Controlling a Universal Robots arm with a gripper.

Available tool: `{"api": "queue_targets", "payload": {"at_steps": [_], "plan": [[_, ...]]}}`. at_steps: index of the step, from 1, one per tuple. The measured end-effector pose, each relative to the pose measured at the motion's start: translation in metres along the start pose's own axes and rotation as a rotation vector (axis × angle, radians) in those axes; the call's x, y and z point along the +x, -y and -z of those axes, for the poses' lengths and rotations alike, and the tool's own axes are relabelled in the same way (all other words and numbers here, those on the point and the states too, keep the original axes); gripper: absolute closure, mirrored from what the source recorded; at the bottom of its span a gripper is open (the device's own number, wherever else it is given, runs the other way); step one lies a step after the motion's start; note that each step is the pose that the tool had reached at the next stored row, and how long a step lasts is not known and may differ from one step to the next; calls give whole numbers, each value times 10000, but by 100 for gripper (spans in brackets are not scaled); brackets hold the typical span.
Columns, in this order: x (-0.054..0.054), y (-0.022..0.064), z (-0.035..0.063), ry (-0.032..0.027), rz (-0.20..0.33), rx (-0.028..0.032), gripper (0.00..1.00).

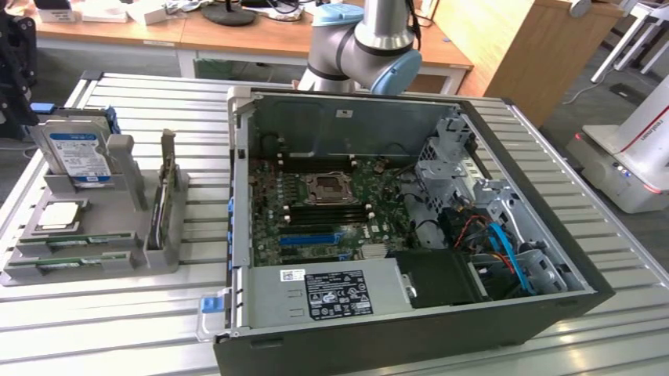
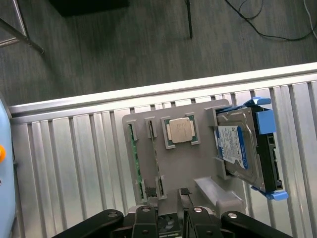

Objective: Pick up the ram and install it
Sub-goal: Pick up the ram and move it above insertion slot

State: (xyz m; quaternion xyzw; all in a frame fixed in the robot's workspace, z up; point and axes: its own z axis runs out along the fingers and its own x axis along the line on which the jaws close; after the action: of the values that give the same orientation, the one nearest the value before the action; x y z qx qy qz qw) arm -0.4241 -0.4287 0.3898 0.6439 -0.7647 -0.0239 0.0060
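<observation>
Overhead, pincer [image 2: 171,218] agape near edge of upright ram [image 1: 163,188].

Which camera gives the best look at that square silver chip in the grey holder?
The wrist view: it looks straight down on the square silver chip, so its whole face shows in the grey holder. The exterior view catches the chip at a slant, on the exterior view's left.
</observation>
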Motion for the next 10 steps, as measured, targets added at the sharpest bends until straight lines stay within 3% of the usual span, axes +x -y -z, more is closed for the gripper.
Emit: {"api": "queue_targets", "payload": {"at_steps": [10], "plan": [[6,2,-33,1,0,1,70]]}}
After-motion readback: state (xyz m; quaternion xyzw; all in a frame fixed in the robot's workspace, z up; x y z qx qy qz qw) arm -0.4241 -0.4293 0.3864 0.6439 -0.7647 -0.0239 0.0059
